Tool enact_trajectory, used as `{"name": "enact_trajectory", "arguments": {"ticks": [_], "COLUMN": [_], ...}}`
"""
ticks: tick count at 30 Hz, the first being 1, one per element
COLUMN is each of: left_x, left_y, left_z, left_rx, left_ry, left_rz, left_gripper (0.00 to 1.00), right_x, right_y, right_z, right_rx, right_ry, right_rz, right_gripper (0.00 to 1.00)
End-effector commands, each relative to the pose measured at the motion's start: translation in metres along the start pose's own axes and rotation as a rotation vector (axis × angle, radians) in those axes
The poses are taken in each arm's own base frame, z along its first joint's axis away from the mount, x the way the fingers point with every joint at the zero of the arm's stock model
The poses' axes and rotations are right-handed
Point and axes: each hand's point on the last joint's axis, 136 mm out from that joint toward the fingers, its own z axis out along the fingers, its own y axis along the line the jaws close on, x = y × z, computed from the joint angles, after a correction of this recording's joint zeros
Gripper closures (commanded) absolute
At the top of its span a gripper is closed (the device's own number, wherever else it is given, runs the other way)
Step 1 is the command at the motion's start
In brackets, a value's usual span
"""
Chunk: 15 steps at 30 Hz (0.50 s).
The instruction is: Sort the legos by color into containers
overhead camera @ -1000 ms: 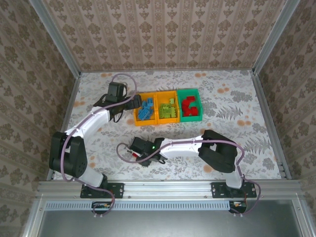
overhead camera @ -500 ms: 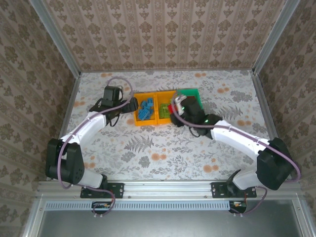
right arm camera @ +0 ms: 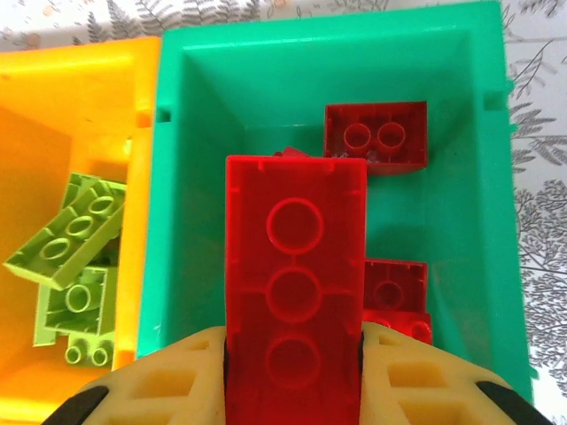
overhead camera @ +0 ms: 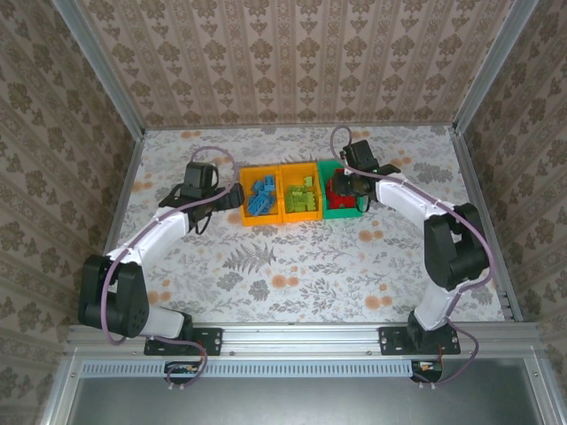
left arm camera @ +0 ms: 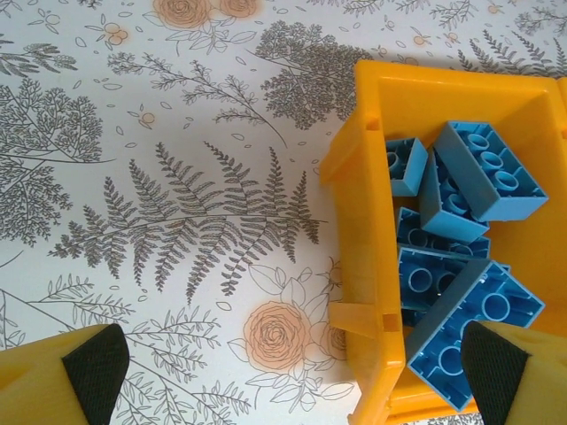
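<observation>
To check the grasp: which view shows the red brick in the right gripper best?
Right wrist view: the red brick is large in the right gripper, over the green bin. In the top view it is too small to single out.

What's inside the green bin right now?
The green bin holds red bricks: an oblong one, and a couple more along the right wall. The right gripper holds a long red brick over the bin, hiding whatever lies beneath it.
</observation>
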Motion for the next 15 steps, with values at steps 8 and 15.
{"name": "enact_trajectory", "arguments": {"ticks": [8,15], "left_x": [0.005,0.005], "left_y": [0.018,0.024], "left_z": [-0.005,-0.008], "left_rx": [-0.051,-0.078], "left_ry": [-0.01,-0.016], "left_rz": [0.022,0.037], "left_gripper": [0.0,0.0], "right_x": [-0.001,-0.01], "right_y": [-0.005,-0.009], "right_z": [0.011,-0.009], "right_rx": [-0.001,0.009], "right_ry": [0.045,-0.038], "right_rz": [0.046,0.016], "right_gripper": [0.59,0.16]}}
